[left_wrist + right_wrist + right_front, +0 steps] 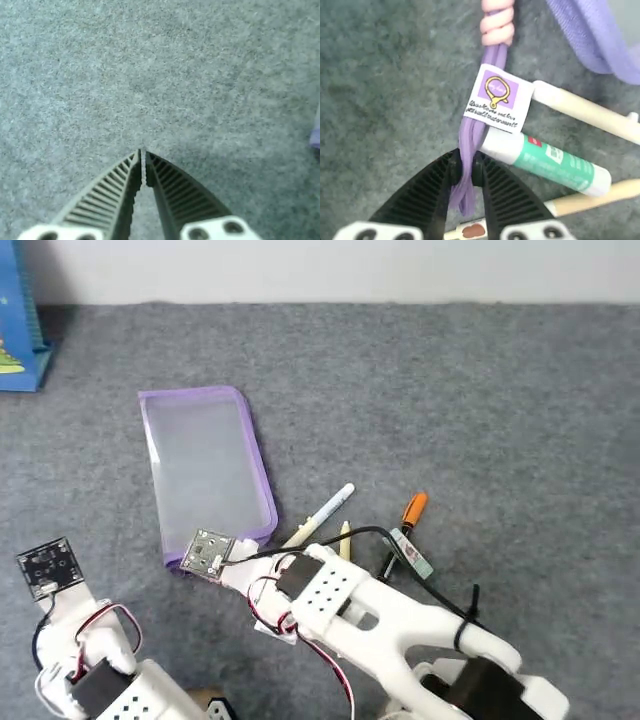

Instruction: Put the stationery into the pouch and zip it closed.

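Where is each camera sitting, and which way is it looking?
High view: up above, looking down on the carpet, pouch, pens, left arm and right arm.
Left wrist view: on the left arm, looking past the shut left pincer at carpet.
Right wrist view: on the right arm, looking past the right pincer, shut on a purple cord, at pens and a glue stick.
Shared: high and right wrist views both show the pouch and pens.

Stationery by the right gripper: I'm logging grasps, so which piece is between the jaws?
The purple cord with the square tag; the right gripper is pinched on it. The green-and-white tube and cream pen lie beside it, ungripped.
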